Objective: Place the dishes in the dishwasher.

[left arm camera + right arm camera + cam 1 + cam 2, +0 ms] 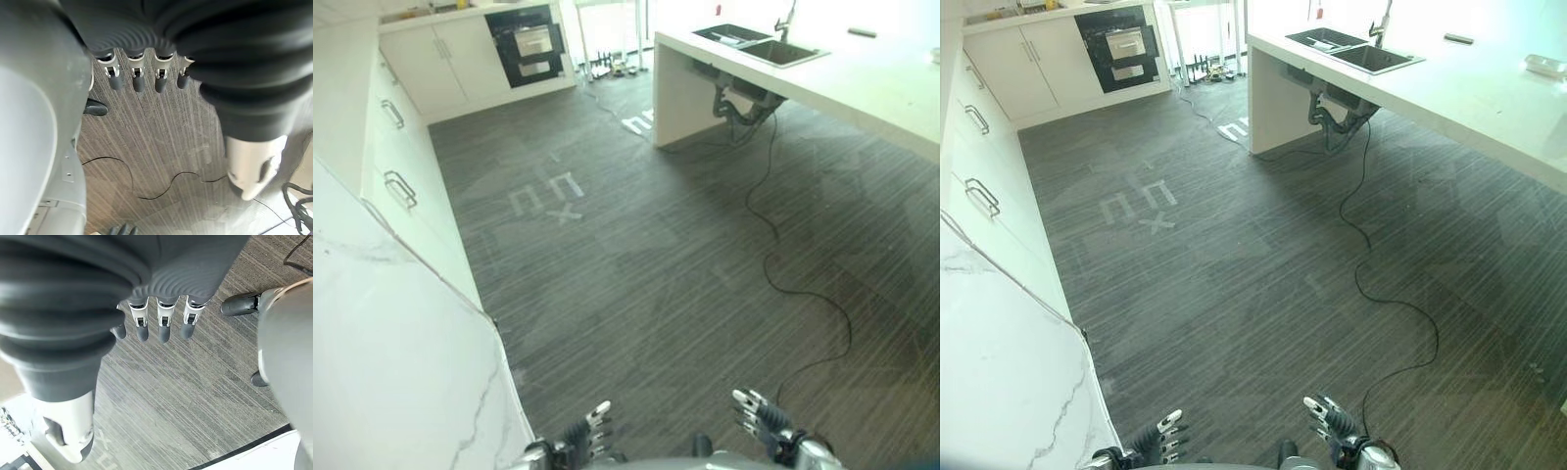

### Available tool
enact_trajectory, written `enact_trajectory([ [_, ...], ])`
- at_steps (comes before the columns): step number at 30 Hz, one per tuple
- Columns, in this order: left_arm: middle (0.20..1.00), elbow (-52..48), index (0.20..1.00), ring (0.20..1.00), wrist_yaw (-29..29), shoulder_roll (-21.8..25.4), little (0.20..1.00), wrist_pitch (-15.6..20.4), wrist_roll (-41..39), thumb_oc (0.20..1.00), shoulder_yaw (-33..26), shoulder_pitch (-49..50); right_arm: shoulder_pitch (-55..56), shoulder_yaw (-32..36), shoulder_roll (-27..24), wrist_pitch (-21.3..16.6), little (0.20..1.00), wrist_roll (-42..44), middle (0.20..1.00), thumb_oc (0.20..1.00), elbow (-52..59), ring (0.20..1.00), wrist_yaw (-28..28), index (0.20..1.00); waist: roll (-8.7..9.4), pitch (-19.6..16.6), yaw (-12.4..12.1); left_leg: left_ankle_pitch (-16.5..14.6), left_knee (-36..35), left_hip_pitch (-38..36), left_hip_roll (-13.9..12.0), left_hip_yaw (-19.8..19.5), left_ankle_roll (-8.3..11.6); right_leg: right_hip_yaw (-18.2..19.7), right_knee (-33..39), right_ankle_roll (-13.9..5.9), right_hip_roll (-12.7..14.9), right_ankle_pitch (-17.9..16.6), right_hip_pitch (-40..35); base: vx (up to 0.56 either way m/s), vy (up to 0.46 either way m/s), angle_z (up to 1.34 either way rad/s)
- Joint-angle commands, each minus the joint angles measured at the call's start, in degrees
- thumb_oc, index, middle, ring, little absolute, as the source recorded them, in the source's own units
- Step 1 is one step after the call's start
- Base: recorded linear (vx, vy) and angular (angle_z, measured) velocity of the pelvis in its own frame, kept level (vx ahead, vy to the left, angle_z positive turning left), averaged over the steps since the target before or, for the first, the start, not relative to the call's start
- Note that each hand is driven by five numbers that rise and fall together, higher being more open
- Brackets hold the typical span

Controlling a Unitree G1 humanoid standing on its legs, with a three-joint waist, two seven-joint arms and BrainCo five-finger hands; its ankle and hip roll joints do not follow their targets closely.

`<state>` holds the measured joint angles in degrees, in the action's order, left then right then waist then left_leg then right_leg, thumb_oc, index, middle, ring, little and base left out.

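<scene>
The black built-in dishwasher [527, 45], its door shut, sits far across the room in the run of white cabinets [450, 61] along the back wall. We think the small pale object [1544, 66] on the white island counter [1489, 98] may be a dish, though it is too small to tell. That counter holds a dark recessed sink [759, 44] with a slim tap [787, 20], well to our right. Our left hand [588, 434] hangs low before us, fingers [137, 78] straight and relaxed, holding nothing. Our right hand [759, 415] hangs beside it, well apart, fingers [163, 323] likewise loose and empty. Both are above the dark grey striped floor [656, 255], which carries pale tape marks [548, 196]. A white marble-veined countertop [382, 362] runs along our left
</scene>
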<state>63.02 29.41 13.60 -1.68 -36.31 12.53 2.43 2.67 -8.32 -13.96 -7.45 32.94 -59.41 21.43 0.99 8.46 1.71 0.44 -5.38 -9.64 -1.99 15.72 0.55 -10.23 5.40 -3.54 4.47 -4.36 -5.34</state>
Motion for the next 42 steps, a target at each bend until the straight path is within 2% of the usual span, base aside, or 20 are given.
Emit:
enact_trajectory([
  [1, 1.000, -0.42, 1.000, 1.000, 0.04, -1.45, 1.000, 7.37, -4.59, 1.000, -0.50, -3.02, -5.07, -0.16, -2.53, -6.28, 1.000, 2.98, 1.000, 1.000, 2.51, 1.000, 3.86, 1.000, -1.60, 1.51, 0.96, -5.78, 0.38, 1.09, -0.39, -2.38, 0.65, -2.11, -1.08, -3.31, 1.69, 7.40, -2.33, 0.00, -0.047, -0.09],
  [7, 1.000, -9.03, 1.000, 1.000, -1.06, -0.51, 1.000, 12.15, -3.20, 1.000, -2.42, -2.61, -2.29, 0.60, -4.15, -8.28, 1.000, 4.79, 1.000, 1.000, 9.03, 1.000, 6.78, 1.000, -1.35, 0.39, 1.61, -5.65, 0.46, 0.33, -0.76, -1.35, 1.02, -1.58, -0.80, -3.29, 1.13, 7.35, -3.09, 0.03, -0.065, -0.03],
  [9, 1.000, -15.39, 1.000, 1.000, -2.37, 0.12, 1.000, 13.80, -3.55, 1.000, -2.75, -1.51, -0.79, 0.21, -4.74, -8.32, 1.000, 4.73, 1.000, 1.000, 15.52, 1.000, 5.49, 1.000, -1.38, 0.16, 1.82, -5.74, 0.57, -0.07, -0.81, -1.00, 0.91, -1.49, -0.78, -2.99, 0.78, 7.53, -3.42, 0.06, -0.067, -0.04],
  [14, 1.000, -22.51, 1.000, 1.000, -4.26, 0.93, 1.000, 16.25, -4.22, 1.000, -2.82, 0.80, 0.63, 0.10, -5.15, -9.63, 1.000, 2.58, 1.000, 1.000, 21.95, 1.000, 4.53, 1.000, -1.34, -0.08, 1.90, -5.81, 0.62, -0.68, -1.00, -1.14, 0.86, -1.46, -0.97, -2.47, 0.19, 7.86, -3.83, 0.05, -0.058, -0.01],
  [16, 1.000, -26.82, 1.000, 1.000, -5.76, 1.38, 1.000, 19.04, -5.28, 1.000, -2.82, 2.35, 1.13, 0.24, -5.24, -10.87, 1.000, 2.38, 1.000, 1.000, 25.32, 1.000, 4.33, 1.000, -1.18, -0.26, 1.61, -5.79, 0.75, -0.76, -1.17, -1.41, 0.99, -1.76, -1.06, -2.09, -0.25, 8.20, -4.08, 0.07, -0.114, 0.02],
  [21, 1.000, -32.30, 1.000, 1.000, -8.21, 2.14, 1.000, 21.57, -4.26, 1.000, -3.60, 3.62, 2.02, 0.60, -5.20, -10.62, 1.000, 3.32, 1.000, 1.000, 29.83, 1.000, 4.10, 1.000, -0.97, -0.35, 1.47, -5.33, 1.00, -0.37, -1.68, -1.53, 1.30, -1.82, -1.34, -1.46, -0.82, 8.41, -3.91, 0.04, -0.087, 0.01],
  [25, 1.000, -36.32, 1.000, 1.000, -9.76, 3.23, 1.000, 21.90, -4.12, 1.000, -4.15, 3.61, 2.27, 0.34, -5.15, -10.05, 1.000, 2.78, 1.000, 1.000, 32.98, 1.000, 3.68, 1.000, -1.17, 0.18, 1.27, -4.92, 1.81, 0.07, -2.30, -1.84, 1.99, -1.90, -1.87, -0.78, -1.47, 8.86, -3.94, 0.02, -0.126, -0.01],
  [29, 1.000, -37.78, 1.000, 1.000, -10.91, 3.12, 1.000, 21.65, -5.74, 1.000, -3.84, 1.80, 0.93, -0.69, -5.70, -9.35, 1.000, 2.82, 1.000, 1.000, 34.95, 1.000, 2.29, 1.000, -1.14, 1.29, 0.87, -5.52, 7.52, 2.65, -2.98, -3.10, 2.80, -2.00, -3.61, 0.65, -1.88, 9.86, -3.22, -0.01, -0.139, 0.03],
  [31, 1.000, -37.91, 1.000, 1.000, -10.73, 2.86, 1.000, 21.99, -6.91, 1.000, -3.84, 1.43, -0.12, -0.95, -5.98, -9.43, 1.000, 2.70, 1.000, 1.000, 35.01, 1.000, 2.19, 1.000, -0.26, 2.21, 0.33, -8.70, 15.65, 5.11, -2.28, -3.58, 1.97, -2.15, -5.25, 1.24, -0.77, 10.13, -2.77, 0.05, -0.167, 0.13],
  [32, 1.000, -38.29, 1.000, 1.000, -10.23, 2.84, 1.000, 21.61, -8.17, 1.000, -4.08, 1.54, -0.50, -1.14, -6.17, -9.74, 1.000, 2.73, 1.000, 1.000, 35.11, 1.000, 2.05, 1.000, 0.60, 2.90, -0.41, -8.99, 23.72, 8.96, -2.16, -4.06, 1.40, -2.25, -6.09, 2.09, -0.16, 10.19, -2.64, 0.11, -0.239, 0.13],
  [34, 1.000, -38.94, 1.000, 1.000, -9.04, 2.55, 1.000, 20.51, -8.19, 1.000, -4.83, 2.06, -0.17, -0.97, -6.24, -9.79, 1.000, 2.92, 1.000, 1.000, 35.72, 1.000, 1.65, 1.000, 1.25, 3.86, -1.32, -7.46, 31.68, 13.64, -1.78, -4.85, 1.08, -2.48, -7.02, 2.94, -0.06, 10.06, -2.68, 0.12, -0.192, 0.04],
  [36, 1.000, -40.12, 1.000, 1.000, -8.44, 2.42, 1.000, 20.32, -6.66, 1.000, -5.59, 3.17, -0.18, -0.96, -6.45, -9.88, 1.000, 3.69, 1.000, 1.000, 35.67, 1.000, 2.51, 1.000, 0.93, 4.99, -2.46, -6.43, 31.87, 16.51, 0.17, -6.55, 0.50, -1.29, -7.81, 3.11, -0.70, 10.34, -3.02, 0.15, -0.054, 0.08],
  [37, 1.000, -40.19, 1.000, 1.000, -8.44, 2.44, 1.000, 20.34, -6.67, 1.000, -5.61, 3.25, -0.20, -0.97, -6.44, -9.87, 1.000, 3.68, 1.000, 1.000, 35.65, 1.000, 2.57, 1.000, 0.88, 5.08, -2.53, -6.27, 31.52, 16.59, 0.21, -6.61, 0.54, -1.20, -7.79, 3.10, -0.77, 10.41, -3.13, 0.19, 0.000, -0.14],
  [38, 1.000, -40.70, 1.000, 1.000, -8.55, 2.63, 1.000, 20.58, -6.62, 1.000, -5.84, 3.87, -0.36, -1.04, -6.38, -9.98, 1.000, 3.45, 1.000, 1.000, 35.58, 1.000, 3.35, 1.000, 0.59, 5.35, -3.03, -4.77, 29.32, 17.38, 0.57, -7.07, 0.86, -0.55, -7.63, 3.00, -1.24, 10.79, -3.47, 0.31, 0.073, -0.25],
  [39, 1.000, -41.70, 1.000, 1.000, -9.32, 2.58, 1.000, 20.44, -7.09, 1.000, -6.30, 4.99, -0.33, -1.31, -6.19, -9.62, 1.000, 2.39, 1.000, 1.000, 36.31, 1.000, 3.81, 1.000, -0.58, 5.63, -4.18, -0.73, 20.82, 18.79, 0.11, -7.17, 2.14, 0.17, -6.44, 2.48, -2.35, 11.78, -5.46, 0.38, 0.086, -0.18],
  [40, 1.000, -42.01, 1.000, 1.000, -9.78, 2.50, 1.000, 20.24, -7.20, 1.000, -6.37, 5.25, -0.26, -1.50, -6.14, -9.38, 1.000, 2.06, 1.000, 1.000, 36.68, 1.000, 3.77, 1.000, -0.97, 5.60, -4.54, 0.77, 18.54, 19.31, -0.31, -7.22, 2.59, 0.13, -6.05, 2.39, -2.66, 12.00, -6.16, 0.56, 0.192, -0.13],
  [41, 1.000, -42.12, 1.000, 1.000, -10.36, 2.46, 1.000, 19.54, -7.18, 1.000, -6.77, 5.68, 0.39, -1.53, -6.00, -8.74, 1.000, 1.35, 1.000, 1.000, 37.68, 1.000, 3.22, 1.000, -1.82, 5.42, -5.38, 5.32, 11.16, 21.16, -2.38, -5.19, 3.74, -0.69, -4.73, 2.18, -3.04, 12.82, -8.94, 0.43, 0.163, -0.05],
  [42, 1.000, -41.87, 1.000, 1.000, -10.28, 2.42, 1.000, 19.55, -7.11, 1.000, -6.89, 5.73, 0.71, -1.50, -5.93, -8.85, 1.000, 1.18, 1.000, 1.000, 37.86, 1.000, 3.07, 1.000, -2.06, 5.32, -5.49, 6.28, 9.85, 21.72, -3.19, -4.07, 4.00, -1.23, -4.48, 2.12, -3.11, 13.11, -9.57, 0.51, 0.187, -0.15],
])
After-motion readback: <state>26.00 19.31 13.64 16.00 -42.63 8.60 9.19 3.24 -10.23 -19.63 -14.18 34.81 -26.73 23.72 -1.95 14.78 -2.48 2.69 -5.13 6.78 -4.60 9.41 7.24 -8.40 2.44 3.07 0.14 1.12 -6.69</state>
